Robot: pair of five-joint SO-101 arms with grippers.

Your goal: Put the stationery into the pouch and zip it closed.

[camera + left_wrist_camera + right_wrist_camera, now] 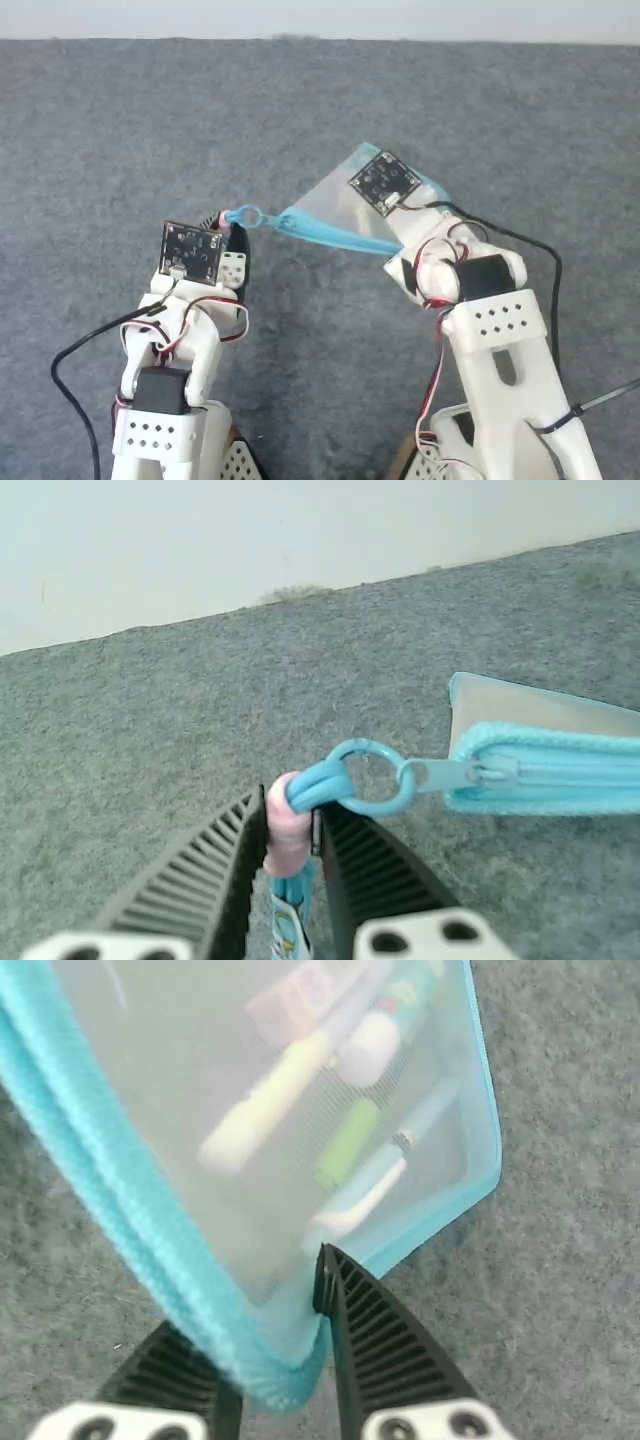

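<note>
**Pouch spans two arms, stationery inside**

The translucent, blue-edged pouch [335,205] stretches between two robot arms on a grey carpeted table [120,130], roughly midway across it and just ahead of both arms. The left gripper [290,825] is clenched on a blue cord strap [312,785]. A pink bead on the strap is pinched between its ribbed black fingers [365,865]. The strap loops through a blue ring [366,777], and the ring hangs from the zip slider [445,774]. The slider sits at the end of the pouch nearest the left arm, and the zip teeth seen beside it are meshed together.

At the opposite end, the right gripper [255,1315] is clamped on the zip edge near a corner of the pouch, one finger on each face. Through the mesh wall the stationery [265,1110] shows inside: a cream pen, a green marker, a white-capped item and a pale blue pen, lying loosely side by side towards the end held by the right gripper. From above, the zip edge runs as a straight blue line from the ring to the right arm. A pale wall [200,540] borders the far edge of the carpet.
</note>
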